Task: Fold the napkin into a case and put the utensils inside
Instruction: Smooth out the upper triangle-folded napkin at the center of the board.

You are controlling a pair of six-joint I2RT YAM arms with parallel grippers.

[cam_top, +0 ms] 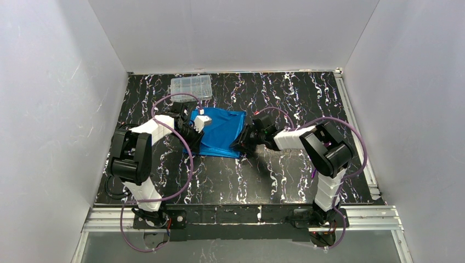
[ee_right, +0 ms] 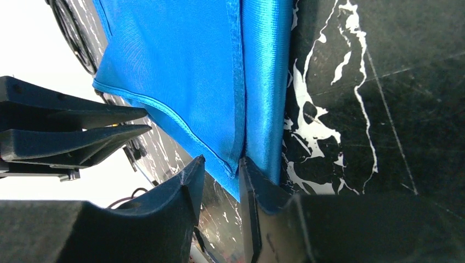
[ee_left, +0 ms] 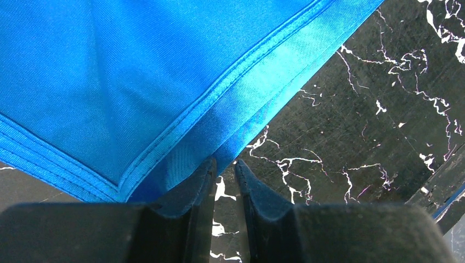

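Top external hides both grips: each gripper (ee_left: 225, 164) (ee_right: 219, 164) pinches the napkin (cam_top: 219, 131) (utensils unseen).

Napkin (ee_left: 137, 71): thin woven cloth, slight sheen, stitched hems glossier. Table (ee_left: 356, 126): smooth black marble-look surface, white veins, faint scratches. Box (cam_top: 191, 86): clear plastic. Finger pads (ee_right: 189, 192): matt black.

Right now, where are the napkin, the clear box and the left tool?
napkin (cam_top: 220, 131), top view, middle of the blue cloth.
clear box (cam_top: 191, 86), top view, centre of its lid.
left tool (ee_left: 225, 167), left wrist view, midway between its fingertips at the cloth's hemmed edge.
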